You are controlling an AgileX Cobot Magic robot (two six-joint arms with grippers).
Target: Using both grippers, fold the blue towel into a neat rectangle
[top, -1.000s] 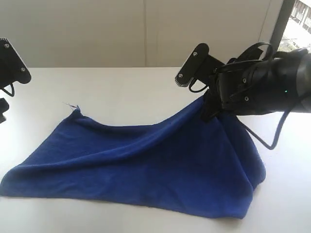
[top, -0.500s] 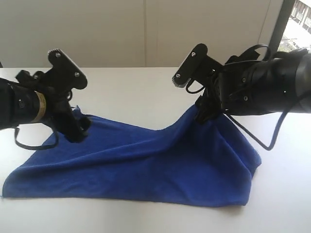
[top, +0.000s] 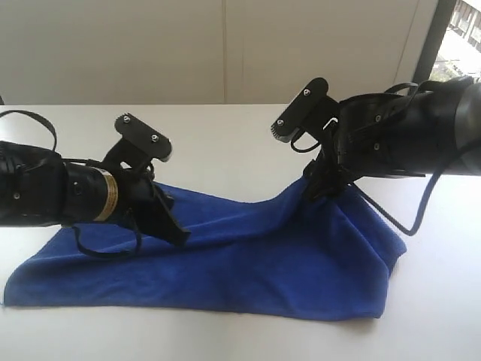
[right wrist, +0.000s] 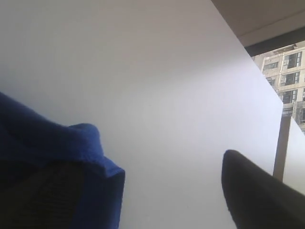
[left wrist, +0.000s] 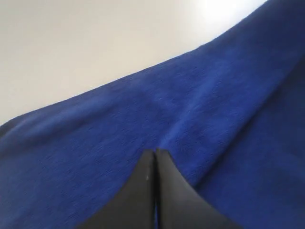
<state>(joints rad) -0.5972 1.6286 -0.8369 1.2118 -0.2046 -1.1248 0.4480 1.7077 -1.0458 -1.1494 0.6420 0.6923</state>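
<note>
Royal-blue terry towel (top: 263, 263) lies on white counter (top: 225, 143). Left gripper (left wrist: 155, 151) closed, tips above cloth. Right gripper (right wrist: 152, 164) wide open, towel edge draped over one jaw.

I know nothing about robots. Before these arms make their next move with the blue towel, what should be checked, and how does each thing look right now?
1. Left gripper shut: ok. Its jaws meet, tips above the towel.
2. Cloth really pinched between those jaws: cannot tell.
3. Right gripper gripping: not ok. Its jaws stand wide apart, and the towel is only draped over one finger.
4. Towel lying flat: not ok. It rises to a peak at the right gripper.
5. Grippers apart from each other: ok. They are at different parts of the towel.
</note>
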